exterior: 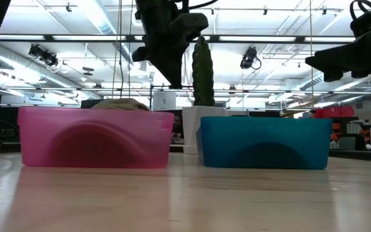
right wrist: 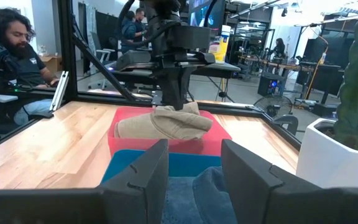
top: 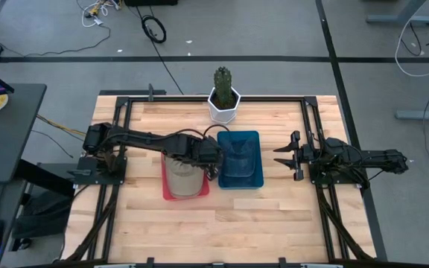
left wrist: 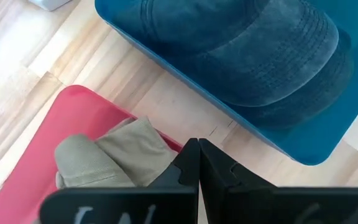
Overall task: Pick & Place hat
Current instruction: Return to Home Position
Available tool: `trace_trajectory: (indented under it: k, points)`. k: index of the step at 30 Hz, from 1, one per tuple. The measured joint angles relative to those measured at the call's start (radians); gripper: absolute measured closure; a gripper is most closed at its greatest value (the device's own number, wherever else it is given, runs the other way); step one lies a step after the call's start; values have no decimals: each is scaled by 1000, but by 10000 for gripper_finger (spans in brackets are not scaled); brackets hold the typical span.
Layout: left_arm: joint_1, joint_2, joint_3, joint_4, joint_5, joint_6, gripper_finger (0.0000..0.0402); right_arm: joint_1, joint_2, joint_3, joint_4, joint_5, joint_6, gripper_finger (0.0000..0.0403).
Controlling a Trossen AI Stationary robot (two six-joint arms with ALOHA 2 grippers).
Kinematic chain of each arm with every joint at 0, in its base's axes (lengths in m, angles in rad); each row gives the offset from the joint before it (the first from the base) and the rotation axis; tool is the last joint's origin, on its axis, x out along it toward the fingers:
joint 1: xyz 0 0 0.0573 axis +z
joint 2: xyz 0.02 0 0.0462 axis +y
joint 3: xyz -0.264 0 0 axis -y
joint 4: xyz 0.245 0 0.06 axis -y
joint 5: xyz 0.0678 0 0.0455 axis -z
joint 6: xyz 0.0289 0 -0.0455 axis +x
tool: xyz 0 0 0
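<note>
Placing step is judged done; retreat to home is in hand. The light brown fabric cap (top: 181,170) is seen lying inside the red plastic bin (top: 167,195). The dark blue corduroy cap (left wrist: 260,50) is in the blue plastic bin (top: 240,134) just beside it. The left gripper (left wrist: 197,149) is stretched out over the red bin, pointing down. Its fingers are pressed together, with nothing seen between them. Next, a straight lift clear of the bin wall is called for, then folding back to the table's left edge. The right gripper (top: 277,157) is parked at the right edge, fingers spread.
</note>
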Motion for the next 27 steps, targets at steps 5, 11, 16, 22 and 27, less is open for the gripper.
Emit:
trace_trajectory:
  k: [5,11,16,22,27]
  points:
    - [-1,0,0,28,-10,63,399,0,0,0,0,0,0,250]
    - [-22,0,0,87,7,115,399,0,0,0,0,0,0,250]
    - [-85,0,0,89,20,233,399,0,0,0,0,0,0,250]
    - [-163,0,0,103,68,326,399,0,0,0,0,0,0,250]
    - [-218,0,0,101,185,366,399,0,0,0,0,0,0,250]
